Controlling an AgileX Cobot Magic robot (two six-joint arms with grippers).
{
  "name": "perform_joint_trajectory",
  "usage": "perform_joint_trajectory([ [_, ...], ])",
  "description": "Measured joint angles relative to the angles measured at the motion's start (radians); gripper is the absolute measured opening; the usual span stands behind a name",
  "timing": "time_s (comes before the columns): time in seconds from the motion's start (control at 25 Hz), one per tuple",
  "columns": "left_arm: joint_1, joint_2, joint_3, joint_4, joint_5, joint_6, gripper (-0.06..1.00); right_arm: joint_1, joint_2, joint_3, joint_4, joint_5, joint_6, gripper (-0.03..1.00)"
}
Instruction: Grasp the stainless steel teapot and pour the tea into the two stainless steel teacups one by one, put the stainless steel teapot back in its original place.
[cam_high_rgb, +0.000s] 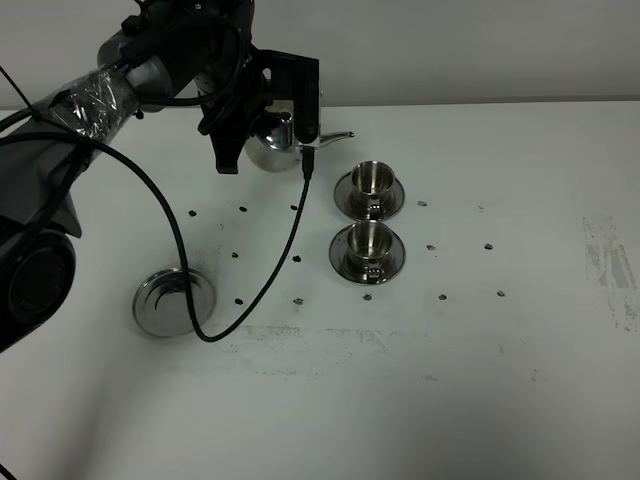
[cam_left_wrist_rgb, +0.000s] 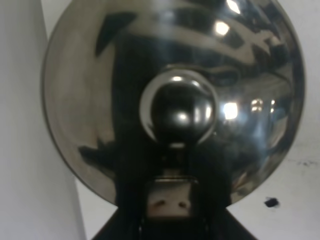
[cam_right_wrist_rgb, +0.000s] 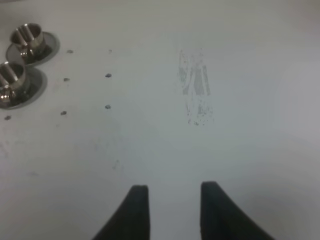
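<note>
Teapot (cam_high_rgb: 272, 140), both teacups (cam_high_rgb: 371, 180) (cam_high_rgb: 366, 240), round tray (cam_high_rgb: 173, 301): mirror-polished steel. Bench (cam_high_rgb: 450, 380): matt white, scuffed in patches. Left claw (cam_high_rgb: 242, 118): matt black.

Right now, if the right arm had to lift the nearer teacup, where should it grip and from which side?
Probably the teacup wall at its open rim, from straight above: the flared saucer blocks a low side grasp, and the second teacup sits close behind.
</note>
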Motion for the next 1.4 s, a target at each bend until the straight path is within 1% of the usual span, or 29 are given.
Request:
perform_joint_trajectory([
  [0.12,0.0,0.0,0.0,0.003,-0.024,0.02,0.21,0.0,0.0,0.0,0.0,0.0,0.0,0.28],
  [0.24,0.0,0.0,0.0,0.008,-0.035,0.072,0.21,0.0,0.0,0.0,0.0,0.0,0.0,0.28],
  [0.4,-0.009,0.0,0.0,0.045,-0.036,0.104,0.21,0.0,0.0,0.0,0.0,0.0,0.0,0.28],
  [0.76,-0.041,0.03,0.0,0.123,-0.044,0.108,0.21,0.0,0.0,0.0,0.0,0.0,0.0,0.28],
  [1.16,-0.083,0.058,0.0,0.235,-0.094,0.102,0.21,0.0,0.0,0.0,0.0,0.0,0.0,0.28],
  [1.4,-0.106,0.058,0.0,0.288,-0.101,0.096,0.21,0.0,0.0,0.0,0.0,0.0,0.0,0.28],
])
